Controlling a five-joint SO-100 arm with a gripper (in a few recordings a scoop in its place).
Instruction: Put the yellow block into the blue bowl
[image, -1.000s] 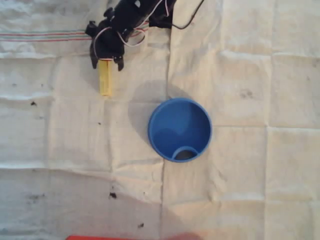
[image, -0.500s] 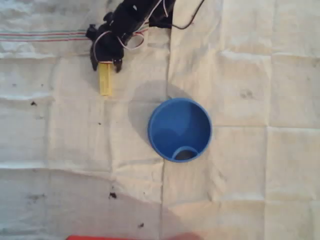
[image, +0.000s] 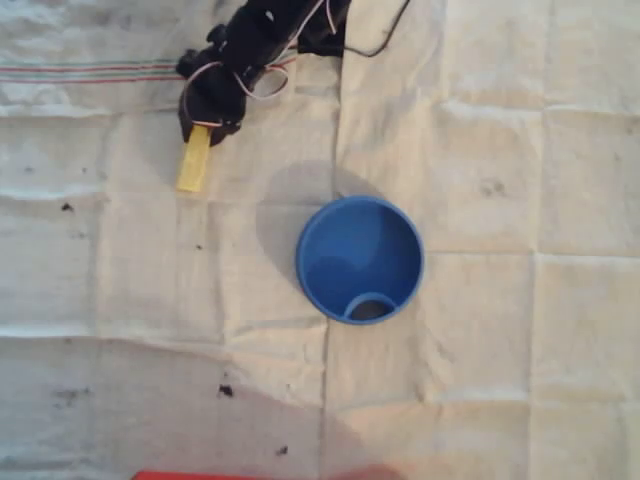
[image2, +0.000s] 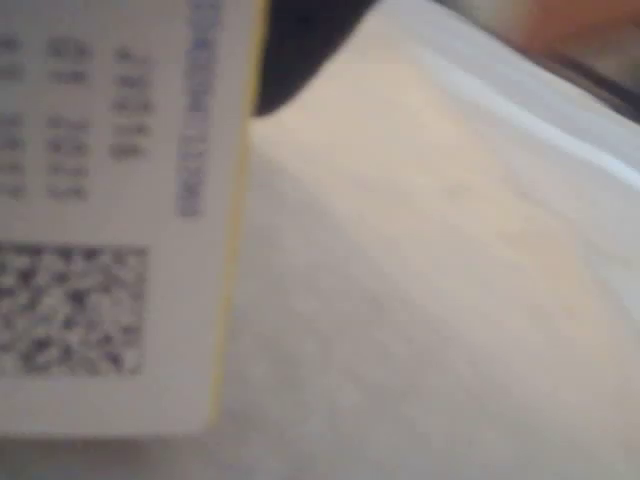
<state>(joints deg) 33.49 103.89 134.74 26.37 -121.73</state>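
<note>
In the overhead view the gripper (image: 203, 128) is seen near the top left of the cloth, its dark fingers closed over the upper end of the yellow block (image: 194, 160). The jaws themselves are seen closed on either side of the block, so the clamp is read directly, not only inferred from how the block has behaved.

Change noted against the two earlier overhead pictures: the block, previously lying straight up and down the picture on the cloth, is now tilted, with its lower end swung toward the left. Its upper end is kept under the fingers throughout. This is taken to mean that the block has been seized and is being lifted or dragged off its resting line. Whether its free end is clear of the cloth cannot be told.

In the wrist view a large blurred white surface with printed text and a QR-like patch (image2: 75, 310), edged in yellow, is pressed close to the lens. It is probably a labelled face of the block held just beneath the camera.

The blue bowl (image: 405, 235) is unmoved, upright and open, well apart from the block, down and to the right of it. Nothing lies between them on the creased white cloth (image: 520, 140).

Judgement: grasp stage apparently achieved; lift, carry toward the bowl and release are not yet done.
</note>
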